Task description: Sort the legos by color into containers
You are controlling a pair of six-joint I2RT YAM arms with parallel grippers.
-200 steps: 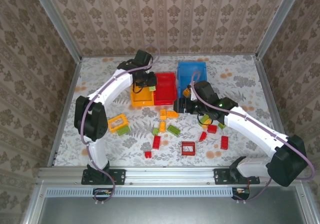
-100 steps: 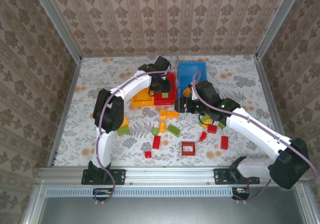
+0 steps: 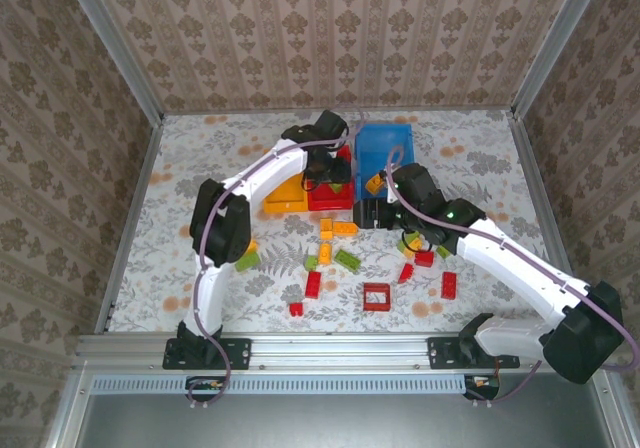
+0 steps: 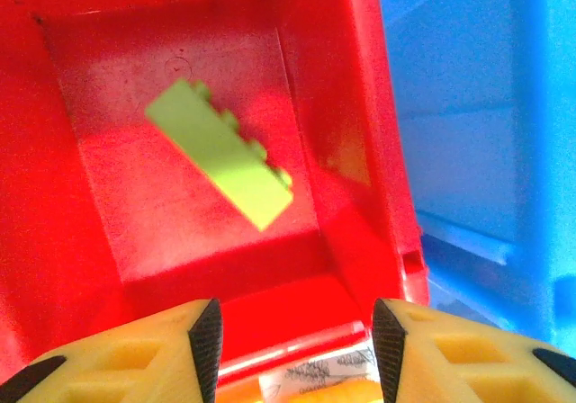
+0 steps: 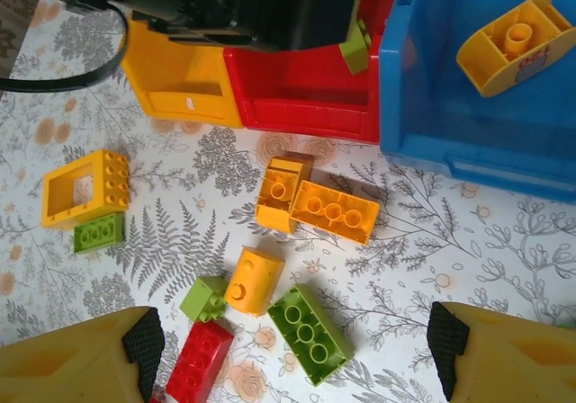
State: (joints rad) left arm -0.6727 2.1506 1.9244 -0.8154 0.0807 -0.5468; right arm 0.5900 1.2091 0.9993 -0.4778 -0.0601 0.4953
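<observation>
Left jaws spread, empty, hovering over open red plastic bin [image 4: 342, 133]. Lime green plastic brick [image 4: 220, 154] flat on its floor, lying diagonal. Larger blue plastic bin [image 4: 468, 106] just beside on right, with orange-yellow curved piece [image 5: 515, 43] inside. Orange-yellow plastic bin [image 5: 175, 84] on red bin's other side. Right jaws spread wide, gripping nothing, above scattered red, orange-yellow and green bricks [image 5: 309, 333] on floral bench [image 5: 432, 232].
</observation>
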